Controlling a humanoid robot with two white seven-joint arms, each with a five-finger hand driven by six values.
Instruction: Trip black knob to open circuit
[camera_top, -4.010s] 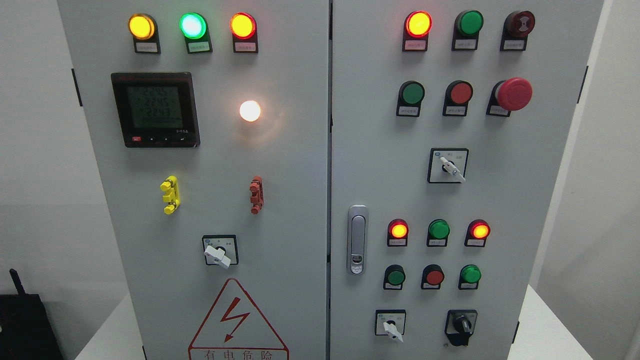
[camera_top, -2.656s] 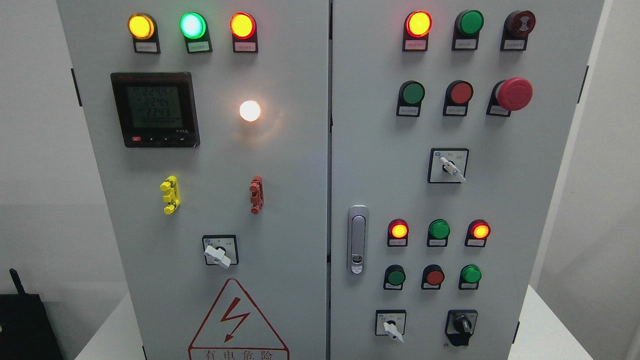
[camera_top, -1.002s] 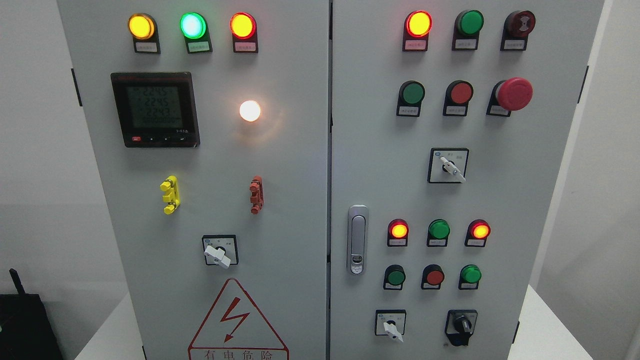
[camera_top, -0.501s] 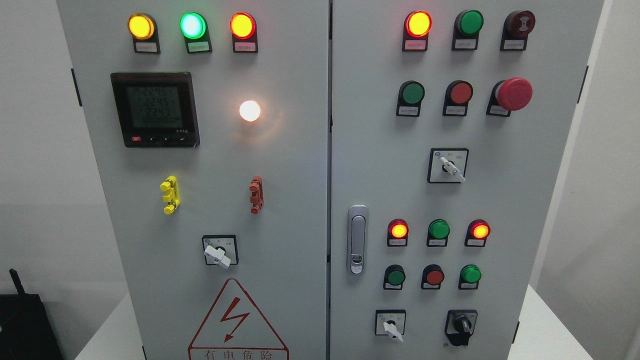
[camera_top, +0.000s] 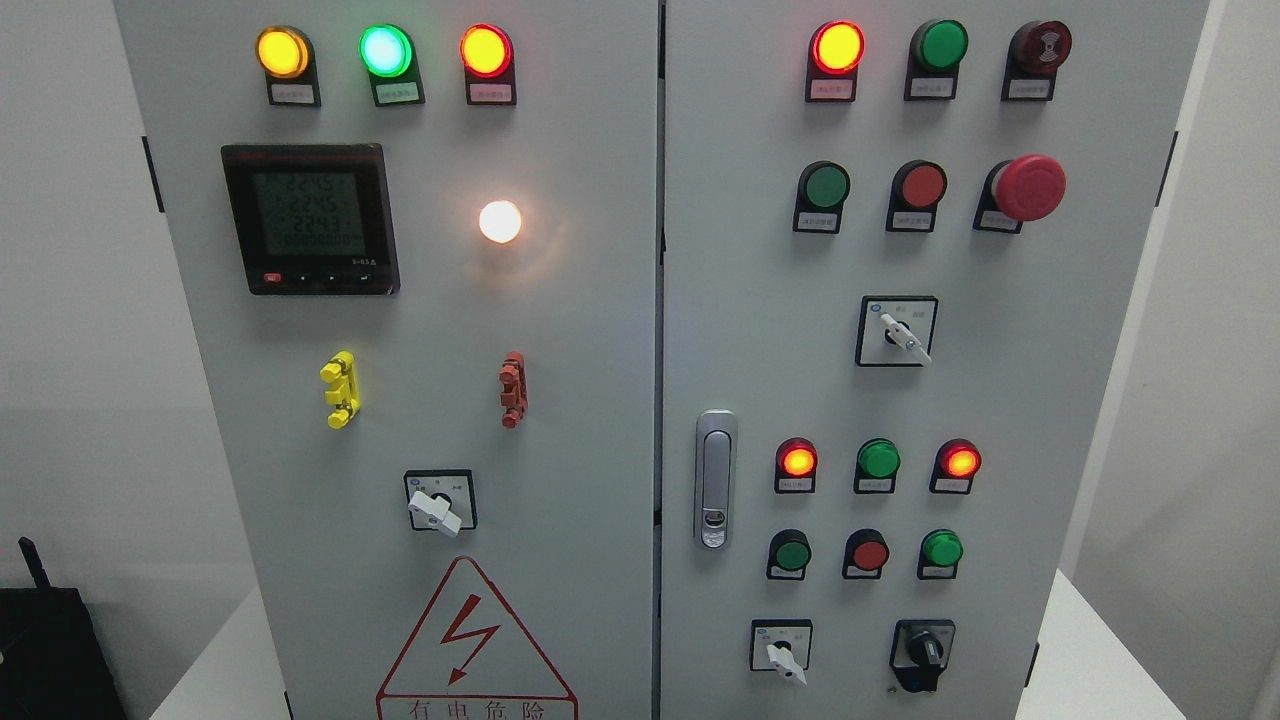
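Observation:
The black rotary knob (camera_top: 924, 653) sits at the lower right of the grey control cabinet's right door (camera_top: 760, 330), on a black-rimmed grey square plate. Its handle stands about upright. Neither of my hands nor arms shows in the head view. Nothing touches the knob.
A white selector switch (camera_top: 784, 655) sits left of the black knob, another (camera_top: 903, 336) higher up, and one (camera_top: 436, 511) on the left door. A red mushroom button (camera_top: 1028, 187) sticks out at the upper right. A door latch (camera_top: 714, 478) is near the seam. A black device (camera_top: 45, 645) stands at the lower left.

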